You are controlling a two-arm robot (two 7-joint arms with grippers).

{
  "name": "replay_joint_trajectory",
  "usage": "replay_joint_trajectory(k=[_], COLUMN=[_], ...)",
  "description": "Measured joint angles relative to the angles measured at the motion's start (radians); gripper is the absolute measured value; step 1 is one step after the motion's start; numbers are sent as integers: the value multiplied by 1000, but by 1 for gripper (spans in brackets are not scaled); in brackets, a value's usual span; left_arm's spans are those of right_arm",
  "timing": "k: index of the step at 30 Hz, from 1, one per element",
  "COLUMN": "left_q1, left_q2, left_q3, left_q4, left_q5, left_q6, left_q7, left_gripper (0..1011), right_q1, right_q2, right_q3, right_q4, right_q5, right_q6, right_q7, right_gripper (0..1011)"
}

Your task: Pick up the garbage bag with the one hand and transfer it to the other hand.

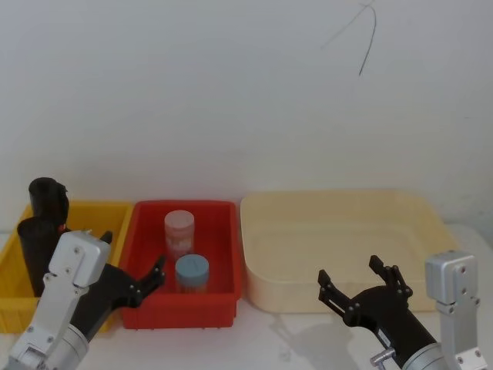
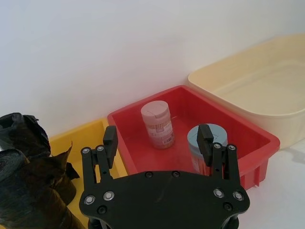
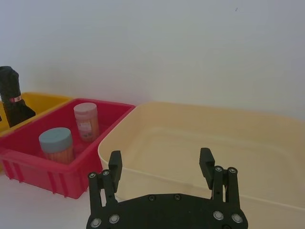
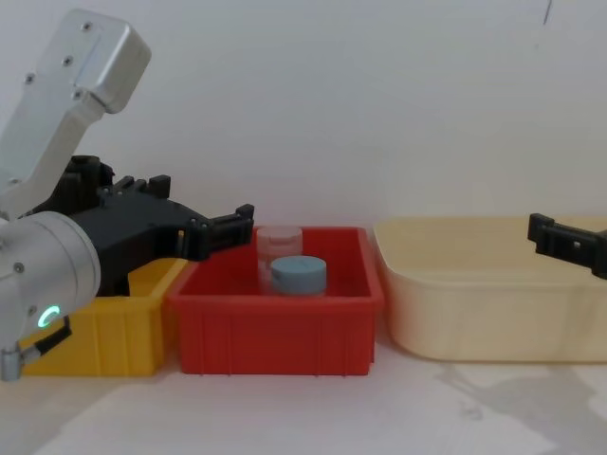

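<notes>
Garbage bag (image 1: 35, 258) is seen stood on end in the yellow bin (image 1: 115, 212), toward the bin's near left part, with a loose flap of crinkled black plastic turned toward the red bin (image 1: 223, 231). Just behind it, in the same bin, a second black roll (image 1: 48, 199) with a small red mark is stood. The left gripper (image 2: 157, 133) is held low over the near side where the yellow and red bins meet, just beside the bag and apart from it; its fingers are spread wide and nothing is gripped between them. In the red bin, a pink-lidded jar (image 1: 179, 227) is set behind a blue-lidded jar (image 1: 192, 270), and one left fingertip is seen near the blue lid. The right gripper (image 1: 350, 271) is held in front of the cream tub (image 1: 262, 254), above the white table (image 1: 293, 339), well apart from the bag; its fingers are likewise spread, with nothing between them.
</notes>
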Motion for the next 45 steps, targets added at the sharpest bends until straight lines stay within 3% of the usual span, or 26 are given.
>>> replay_joint_trajectory(k=[25,34,45], left_q1=[7,80,219], left_q2=[1,31,87], left_q3=[-2,-33,-115], left_q4=[-8,-76,-167], left_q5=[1,-17,-72], left_q6=[2,20,28], left_q7=[0,7,16], left_gripper=[1001,1001,1001], right_q1=[0,0,0], right_q2=[0,0,0], right_q3=[0,0,0], right_q4=[0,0,0], right_q5=[0,0,0], right_q6=[0,0,0], right_q7=[0,0,0], right_gripper=[1000,1000,1001])
